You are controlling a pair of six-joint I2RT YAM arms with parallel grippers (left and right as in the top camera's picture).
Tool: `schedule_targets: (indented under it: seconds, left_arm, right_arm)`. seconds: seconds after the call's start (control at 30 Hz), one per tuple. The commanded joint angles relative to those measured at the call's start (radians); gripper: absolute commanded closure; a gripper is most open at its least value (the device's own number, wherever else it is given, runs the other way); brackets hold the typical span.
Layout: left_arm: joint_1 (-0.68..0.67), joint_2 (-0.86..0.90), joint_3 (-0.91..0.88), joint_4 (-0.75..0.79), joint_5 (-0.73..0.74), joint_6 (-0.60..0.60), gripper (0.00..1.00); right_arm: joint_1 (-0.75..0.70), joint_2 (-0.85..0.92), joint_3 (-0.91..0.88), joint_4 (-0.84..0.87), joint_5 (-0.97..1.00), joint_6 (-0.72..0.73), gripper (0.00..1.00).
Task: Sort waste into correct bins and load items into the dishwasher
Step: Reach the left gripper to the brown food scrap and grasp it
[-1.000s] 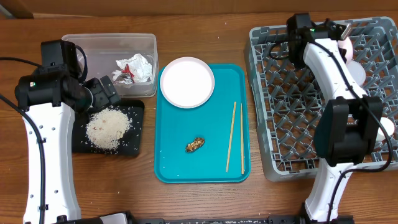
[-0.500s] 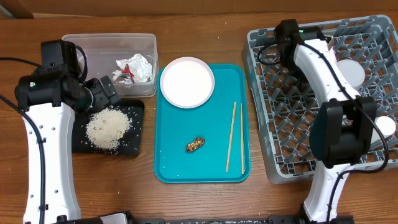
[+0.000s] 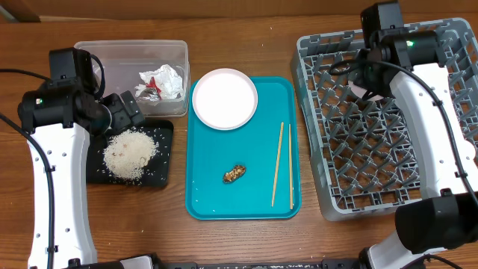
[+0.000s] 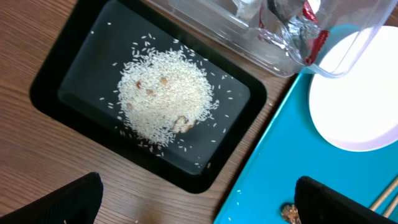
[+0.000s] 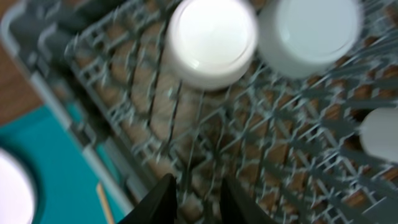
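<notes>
- Grey dish rack (image 3: 351, 149): right side of the table. A white bowl (image 5: 211, 40) and a pale bluish bowl (image 5: 309, 34) sit side by side on its lattice.
- Teal serving tray (image 3: 243, 190): centre of the table.
- Clear tub (image 3: 119, 60): far left, holding crumpled tissue (image 3: 166, 78) and a red wrapper (image 3: 146, 90).
- Black tray (image 3: 160, 168): just in front of the tub, with a rice heap (image 3: 129, 153) in it.
- White plate (image 3: 224, 99): on the teal tray's far left corner.
- Chopsticks (image 3: 282, 164): on the teal tray's right half, long axis near-to-far, spreading slightly at the near ends.
- Brown scrap (image 3: 234, 174): mid-tray.
- Left gripper (image 4: 199, 205): spread wide and empty, over the black tray.
- Right gripper (image 5: 194, 202): narrow gap with nothing in it, over the rack.
</notes>
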Motion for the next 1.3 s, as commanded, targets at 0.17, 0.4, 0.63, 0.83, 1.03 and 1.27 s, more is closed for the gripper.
schedule_targets:
  seconds: [0.17, 0.4, 0.63, 0.83, 1.03, 1.27]
  left_arm:
    - [-0.079, 0.003, 0.016, 0.027, 0.094, 0.091, 0.0]
    - [-0.301, 0.078, 0.015, 0.031, 0.094, 0.179, 0.0]
    - [-0.516, 0.241, 0.014, 0.058, 0.094, 0.196, 0.0]
    - [-0.666, 0.413, 0.014, 0.058, 0.094, 0.214, 0.0]
    - [-0.769, 0.561, 0.014, 0.06, 0.071, 0.238, 0.0]
    - [-0.794, 0.647, 0.014, 0.052, 0.03, 0.235, 0.19]
  right_arm:
    - [-0.06, -0.002, 0.008, -0.078, -0.167, -0.053, 0.73]
    - [-0.272, -0.022, 0.008, -0.095, -0.33, -0.054, 0.5]
    - [-0.414, -0.02, 0.006, -0.161, -0.341, -0.054, 0.27]
    - [-0.427, -0.02, 0.006, -0.155, -0.341, -0.054, 0.26]
    - [-0.424, -0.02, 0.006, -0.153, -0.341, -0.054, 0.25]
    - [-0.424, -0.02, 0.006, -0.154, -0.341, -0.054, 0.25]
